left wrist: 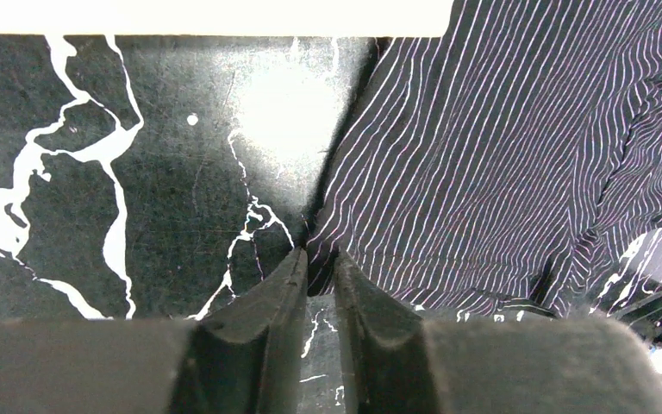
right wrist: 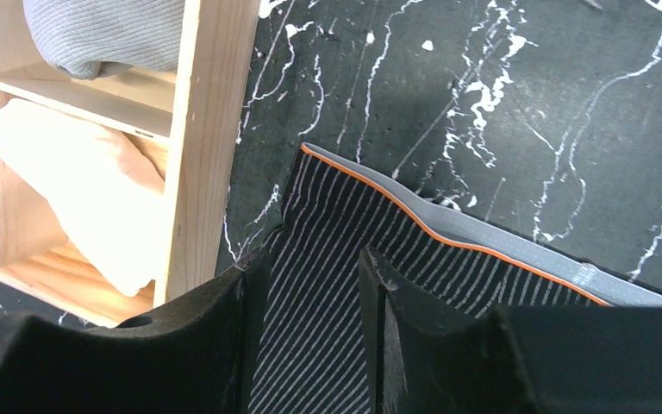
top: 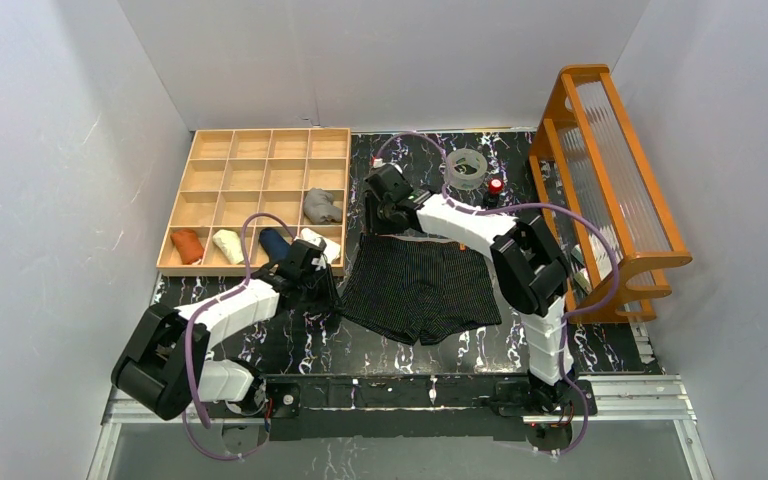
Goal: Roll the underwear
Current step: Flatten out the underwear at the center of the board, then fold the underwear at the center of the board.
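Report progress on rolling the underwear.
Done: several rolled cloths sit in the tray. In hand: the striped underwear lies flat, unrolled; left gripper nearly shut at its side edge, right gripper open over its waistband corner. Remaining: the whole roll.

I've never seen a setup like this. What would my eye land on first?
The black striped underwear spread flat on the dark table, with the left gripper at its near left corner and the right gripper at its far left, waistband corner. At the back left a wooden tray holds rolled cloths; an orange rack stands on the right.
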Robot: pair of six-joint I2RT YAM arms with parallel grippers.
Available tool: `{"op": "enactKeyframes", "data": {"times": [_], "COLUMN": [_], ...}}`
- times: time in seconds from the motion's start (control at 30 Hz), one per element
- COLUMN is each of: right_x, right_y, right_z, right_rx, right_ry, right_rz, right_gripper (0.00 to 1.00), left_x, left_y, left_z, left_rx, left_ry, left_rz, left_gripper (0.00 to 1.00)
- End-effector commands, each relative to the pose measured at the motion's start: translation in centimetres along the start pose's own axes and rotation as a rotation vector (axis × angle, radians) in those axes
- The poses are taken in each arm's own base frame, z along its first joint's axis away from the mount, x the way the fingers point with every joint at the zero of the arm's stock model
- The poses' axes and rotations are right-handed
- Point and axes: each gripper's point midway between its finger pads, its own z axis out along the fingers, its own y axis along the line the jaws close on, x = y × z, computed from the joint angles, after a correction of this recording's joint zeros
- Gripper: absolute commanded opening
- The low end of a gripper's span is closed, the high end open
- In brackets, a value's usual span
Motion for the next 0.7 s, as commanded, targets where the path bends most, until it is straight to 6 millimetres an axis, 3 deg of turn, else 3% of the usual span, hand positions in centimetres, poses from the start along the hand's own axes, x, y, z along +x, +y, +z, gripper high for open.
{"op": "enactKeyframes", "data": {"times": [0.0, 0.2, 0.33, 0.67], "right_x": [-0.7, -0.6, -0.6, 0.9], "right_y": [0.8, 2.1, 1.7, 1.0], "right_z": [0.6, 2.1, 3.5, 6.5], "right_rx": [0.051, 0.066, 0.118, 0.174], "right_ry": [-0.020, -0.014, -0.010, 0.032], "right_rz": [-0.037, -0.057, -0.072, -0.099], "right_gripper": [0.51, 0.51, 0.50, 0.45], "left_x": [2.1, 2.6, 2.7, 2.2], "left_y": [2.5, 1.8, 1.7, 1.3], "left_z": [0.5, 0.6, 0.6, 0.5], "left_rx": [-0.068, -0.009, -0.001, 0.008], "left_ry": [0.040, 0.049, 0.052, 0.040], "left_rz": [0.009, 0.015, 0.019, 0.023], "left_gripper": [0.14, 0.04, 0.00, 0.00]}}
